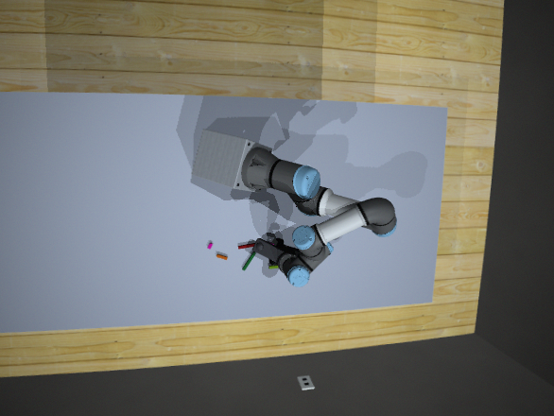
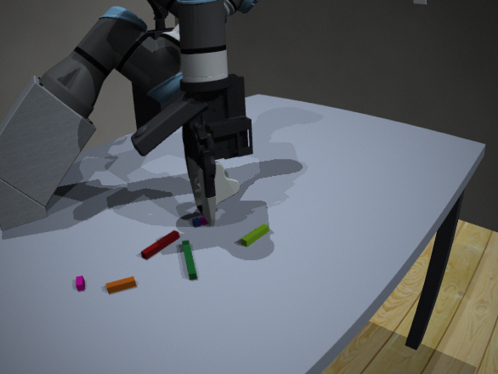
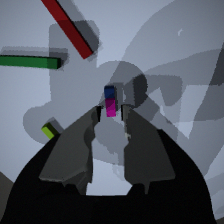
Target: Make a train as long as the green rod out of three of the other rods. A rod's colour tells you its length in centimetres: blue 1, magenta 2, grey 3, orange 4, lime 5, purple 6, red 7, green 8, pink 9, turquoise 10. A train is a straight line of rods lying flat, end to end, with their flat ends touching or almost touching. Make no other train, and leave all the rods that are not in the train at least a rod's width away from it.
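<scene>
I can't read any text, labels, brands or numbers anywhere here; nothing legible on the rods, the arm, or the table in any view
</scene>
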Available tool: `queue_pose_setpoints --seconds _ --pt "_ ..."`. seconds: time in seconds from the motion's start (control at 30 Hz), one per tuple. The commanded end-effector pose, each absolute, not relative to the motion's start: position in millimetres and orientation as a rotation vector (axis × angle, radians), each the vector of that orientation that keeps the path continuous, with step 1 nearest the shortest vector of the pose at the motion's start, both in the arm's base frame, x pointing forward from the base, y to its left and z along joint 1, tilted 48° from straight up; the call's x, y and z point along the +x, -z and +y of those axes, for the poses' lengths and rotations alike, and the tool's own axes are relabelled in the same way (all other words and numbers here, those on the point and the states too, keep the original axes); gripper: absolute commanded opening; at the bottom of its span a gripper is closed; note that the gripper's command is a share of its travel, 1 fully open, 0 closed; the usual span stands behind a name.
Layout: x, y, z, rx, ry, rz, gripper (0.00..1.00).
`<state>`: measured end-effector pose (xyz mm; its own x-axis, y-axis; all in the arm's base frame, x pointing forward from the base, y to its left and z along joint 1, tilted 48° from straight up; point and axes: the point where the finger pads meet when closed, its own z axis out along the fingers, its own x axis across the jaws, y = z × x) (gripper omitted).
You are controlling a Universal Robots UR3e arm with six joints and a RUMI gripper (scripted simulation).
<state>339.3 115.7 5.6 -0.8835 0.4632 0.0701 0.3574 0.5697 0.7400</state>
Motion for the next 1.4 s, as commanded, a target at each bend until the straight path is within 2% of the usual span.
queue_pose_setpoints --seconds 0.0,0.7,1.37 --pt "339.8 -5.8 115.1 0.7 -1.209 2.664 0.14" --pt "336.4 -13.4 107.4 0.7 -1.209 2.664 0.14" --pt "320.7 -47.9 72.4 0.7 -1.209 2.664 0.14"
